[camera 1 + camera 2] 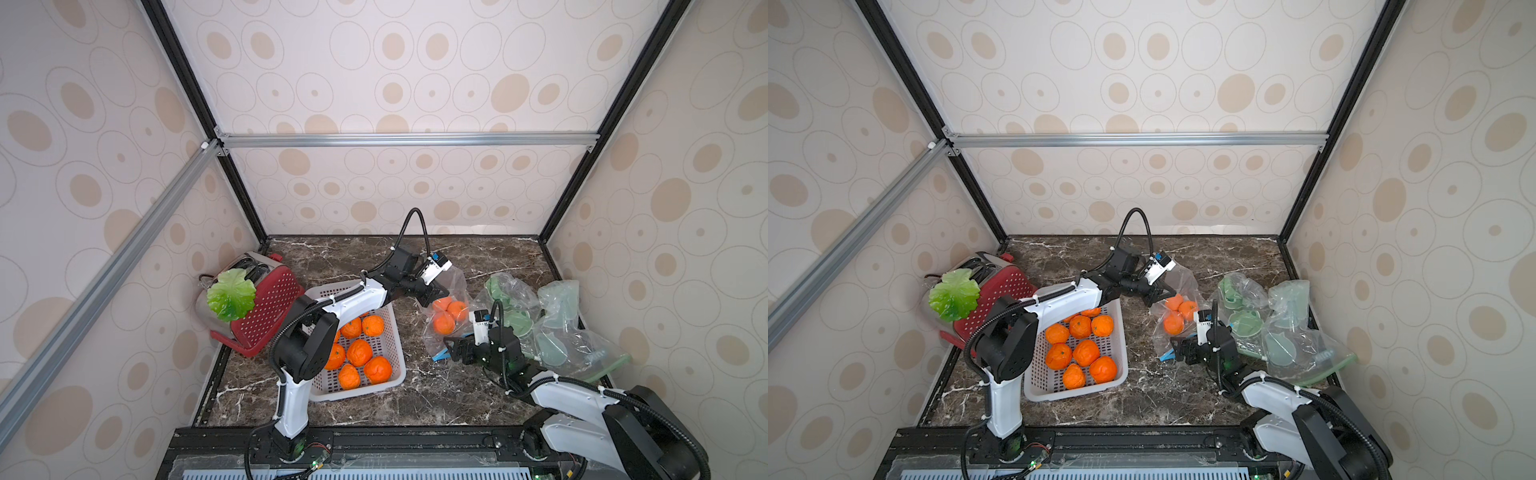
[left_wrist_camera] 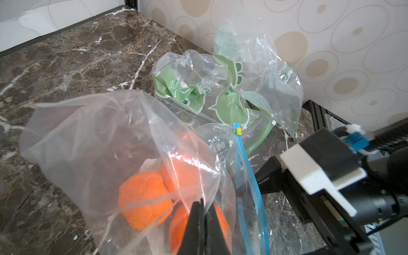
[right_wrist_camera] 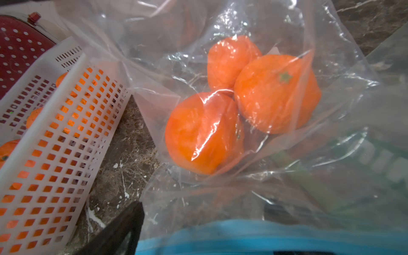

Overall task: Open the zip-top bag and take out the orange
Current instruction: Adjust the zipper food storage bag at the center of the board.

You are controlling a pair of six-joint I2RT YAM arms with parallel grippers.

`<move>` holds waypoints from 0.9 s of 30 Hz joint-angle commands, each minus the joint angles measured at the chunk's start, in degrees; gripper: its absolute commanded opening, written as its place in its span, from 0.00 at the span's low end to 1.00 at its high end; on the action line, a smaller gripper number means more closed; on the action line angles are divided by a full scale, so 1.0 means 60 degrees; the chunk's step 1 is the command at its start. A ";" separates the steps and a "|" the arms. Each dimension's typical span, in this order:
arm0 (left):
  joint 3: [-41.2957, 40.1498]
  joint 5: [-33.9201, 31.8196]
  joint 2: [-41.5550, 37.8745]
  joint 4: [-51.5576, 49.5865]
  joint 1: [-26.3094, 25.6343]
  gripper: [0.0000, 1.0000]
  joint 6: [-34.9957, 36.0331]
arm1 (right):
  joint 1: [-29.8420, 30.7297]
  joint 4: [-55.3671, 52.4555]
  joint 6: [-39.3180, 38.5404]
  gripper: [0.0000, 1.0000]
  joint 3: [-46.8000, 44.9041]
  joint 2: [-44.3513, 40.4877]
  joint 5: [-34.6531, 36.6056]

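The clear zip-top bag (image 1: 451, 286) (image 1: 1177, 276) lies mid-table with three oranges (image 1: 445, 318) (image 1: 1177, 316) inside. My left gripper (image 1: 434, 297) (image 1: 1158, 296) is shut, pinching a fold of the bag's film above the fruit. In the left wrist view the closed gripper (image 2: 201, 202) holds the plastic over an orange (image 2: 143, 198), next to the blue zip strip (image 2: 247, 176). My right gripper (image 1: 451, 347) (image 1: 1177, 349) stands open at the bag's near, zip end. In the right wrist view the blue zip strip (image 3: 242, 240) lies between its spread fingers (image 3: 123, 227), beyond it the oranges (image 3: 203, 132).
A white basket (image 1: 397, 376) (image 1: 1121, 376) with several oranges stands left of the bag. A red toaster (image 1: 266, 303) with a green leaf (image 1: 230, 295) sits at the far left. Crumpled green-printed bags (image 1: 557, 320) (image 2: 231, 88) pile up on the right.
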 commanded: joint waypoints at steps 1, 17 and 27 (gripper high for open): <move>0.0723 -0.0996 0.0487 -0.0937 0.0026 0.00 0.0570 | 0.0001 -0.1220 -0.0660 0.88 0.0102 -0.1074 -0.0643; 0.2943 -0.1036 0.2948 -0.2203 0.0727 0.00 0.0535 | 0.0000 -0.6381 -0.0312 0.39 0.1188 -0.3100 0.1837; 0.2824 -0.0946 0.3408 -0.2191 0.0734 0.00 0.0374 | -0.0011 -0.4347 -0.0218 0.35 0.1347 -0.1229 0.1753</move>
